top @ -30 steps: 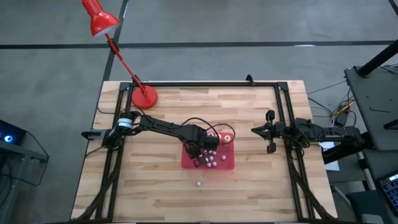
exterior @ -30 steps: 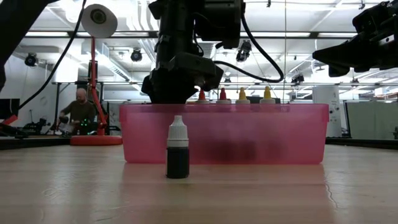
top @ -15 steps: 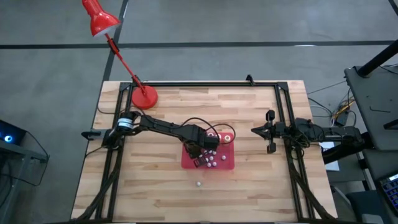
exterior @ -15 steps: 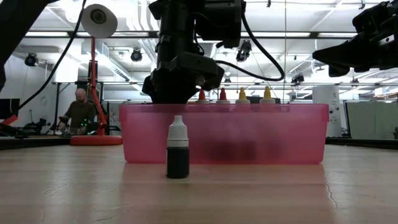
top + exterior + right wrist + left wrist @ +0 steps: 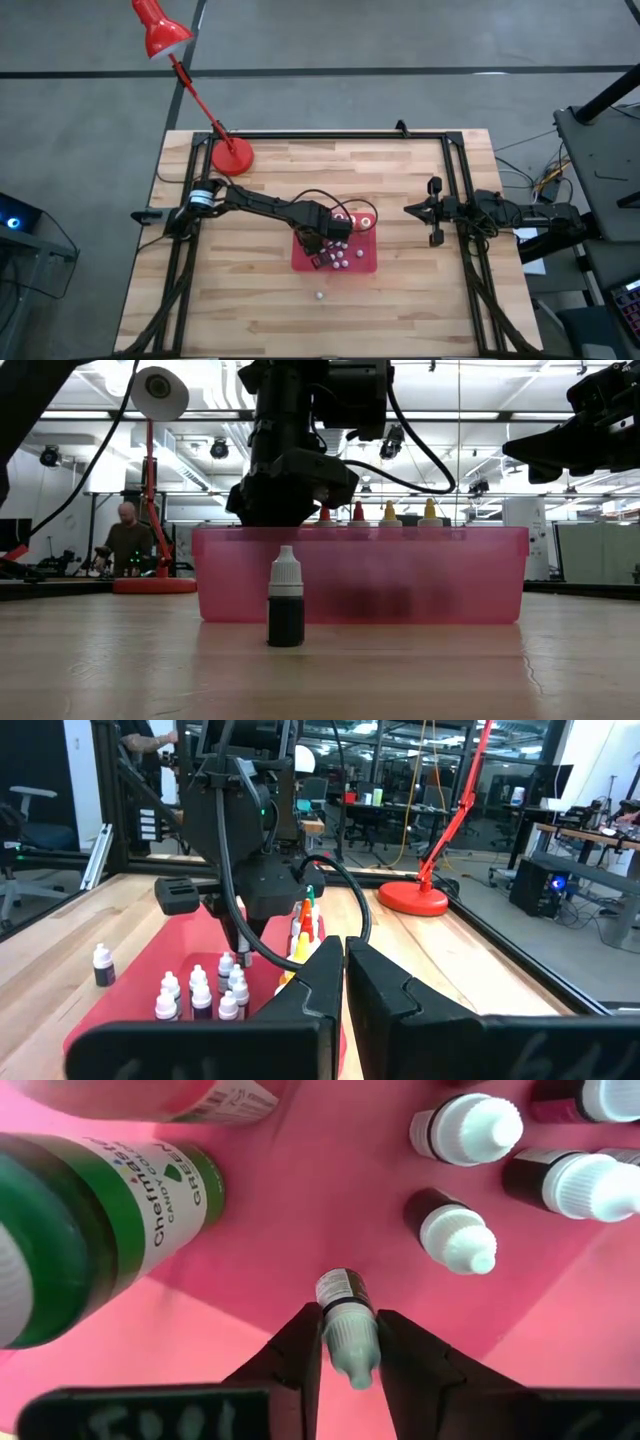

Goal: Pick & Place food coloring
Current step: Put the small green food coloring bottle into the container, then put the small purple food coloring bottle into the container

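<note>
Sitting between the two dark fingers of the left claw (image 5: 350,1342), a small dark bottle with a pale cap (image 5: 347,1325) stands on the floor of the pink tray (image 5: 362,264); the fingers flank it closely, though whether they are pressing it or have just let go cannot be told. Several more small capped bottles (image 5: 452,1232) stand just beside it in the same tray, and at the tray's far side a row of larger bottles with red and yellow tips (image 5: 388,512) rises above the wall, one of them a green bottle (image 5: 95,1230). One dark bottle (image 5: 285,597) stands alone on the wooden surface (image 5: 250,290) in front of the tray, so at least that piece is left to move, judging by how things lie. The right claw (image 5: 343,982), fingers pressed together and empty, waits well apart near the surface's right edge. A red desk lamp (image 5: 232,155) sits at the back left corner.
</note>
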Tool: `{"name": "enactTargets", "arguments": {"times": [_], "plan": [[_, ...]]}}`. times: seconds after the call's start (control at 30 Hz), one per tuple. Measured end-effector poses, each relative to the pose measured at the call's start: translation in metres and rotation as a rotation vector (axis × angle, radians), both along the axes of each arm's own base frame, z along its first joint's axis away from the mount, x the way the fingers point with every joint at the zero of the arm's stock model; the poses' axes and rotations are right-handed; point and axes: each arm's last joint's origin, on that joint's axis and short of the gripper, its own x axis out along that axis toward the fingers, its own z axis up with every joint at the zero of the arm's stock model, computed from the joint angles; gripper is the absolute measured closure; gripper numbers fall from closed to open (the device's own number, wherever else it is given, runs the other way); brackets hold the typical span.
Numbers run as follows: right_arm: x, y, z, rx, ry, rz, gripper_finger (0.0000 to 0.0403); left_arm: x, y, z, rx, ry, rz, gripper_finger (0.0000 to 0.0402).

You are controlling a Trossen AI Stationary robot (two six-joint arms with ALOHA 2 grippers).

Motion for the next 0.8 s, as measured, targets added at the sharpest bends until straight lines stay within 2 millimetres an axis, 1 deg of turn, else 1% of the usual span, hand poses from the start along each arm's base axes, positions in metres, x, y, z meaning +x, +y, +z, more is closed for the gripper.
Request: {"name": "enactTargets", "arguments": {"times": [0.2,0.3,0.57,0.8], "plan": [[0.0,0.0,0.0,0.0,0.0,0.0,0.0394,0.0,0.0,0.0,-0.009,0.0,0.004,0.0286],[0.0,0.0,0.0,0.0,-0.001,0.0,0.0394,0.0,0.0,0.0,-0.013,0.006,0.004,0.0269],[0.0,0.0,0.0,0.0,0.0,0.0,0.0394,0.0,-0.001,0.001,-0.019,0.007,0.005,0.0262],[0.0,0.0,0.0,0.0,-0.001,0.0,0.0394,0.003,-0.001,0.014,-0.022,-0.007,0.002,0.0262]]}}
